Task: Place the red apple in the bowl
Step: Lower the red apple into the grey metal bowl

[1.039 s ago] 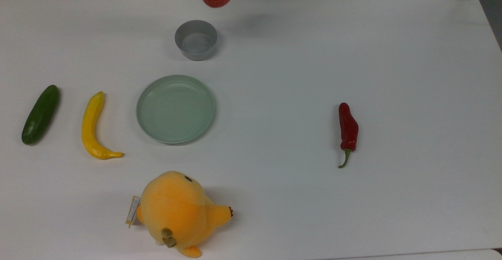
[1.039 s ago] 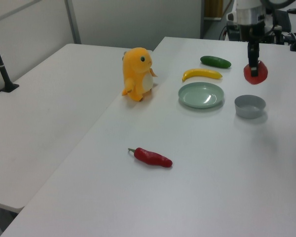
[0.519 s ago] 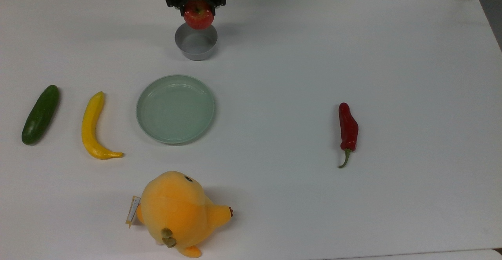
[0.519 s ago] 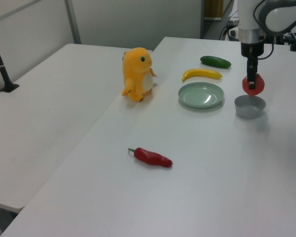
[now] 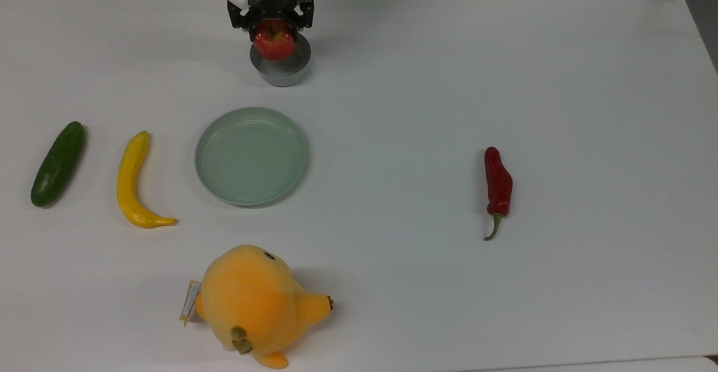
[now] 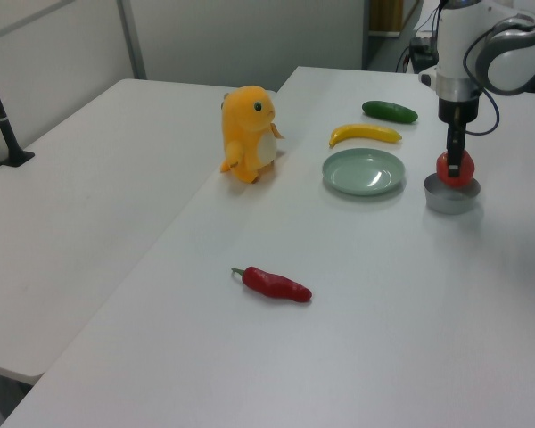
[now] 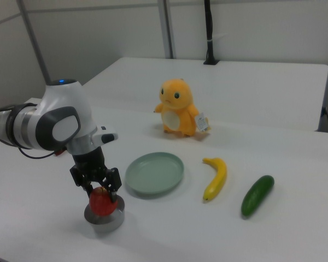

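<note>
- The tool (image 5: 274,31), pinching the red apple (image 5: 274,41), has dropped from above to the bowl (image 5: 280,69) mouth.
- Lowering nearly done — release looks next.

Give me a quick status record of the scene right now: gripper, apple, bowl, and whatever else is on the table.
gripper: shut on the red apple, directly over the bowl
red apple: held, low at the bowl's mouth, not yet released
bowl: grey, upright on the white table
plate: pale green, nothing in it
banana: lying between plate and cucumber
cucumber: at the top view's far left
chili pepper: alone on the top view's right
plush toy: orange, standing
</note>
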`<move>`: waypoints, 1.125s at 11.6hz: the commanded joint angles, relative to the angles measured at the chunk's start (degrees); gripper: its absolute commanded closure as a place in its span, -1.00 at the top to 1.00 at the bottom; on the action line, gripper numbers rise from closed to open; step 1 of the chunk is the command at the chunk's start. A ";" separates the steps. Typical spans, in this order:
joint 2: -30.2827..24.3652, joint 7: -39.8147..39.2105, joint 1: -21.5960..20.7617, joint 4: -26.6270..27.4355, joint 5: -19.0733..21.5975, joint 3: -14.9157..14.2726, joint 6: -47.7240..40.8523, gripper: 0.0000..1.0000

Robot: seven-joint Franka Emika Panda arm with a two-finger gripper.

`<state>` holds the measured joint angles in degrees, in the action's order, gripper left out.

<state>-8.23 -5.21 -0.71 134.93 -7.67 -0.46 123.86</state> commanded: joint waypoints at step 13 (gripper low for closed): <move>1.29 3.10 0.54 2.88 -0.77 -0.24 8.07 1.00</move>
<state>-6.07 -3.72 -0.02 137.39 -7.69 -0.47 131.21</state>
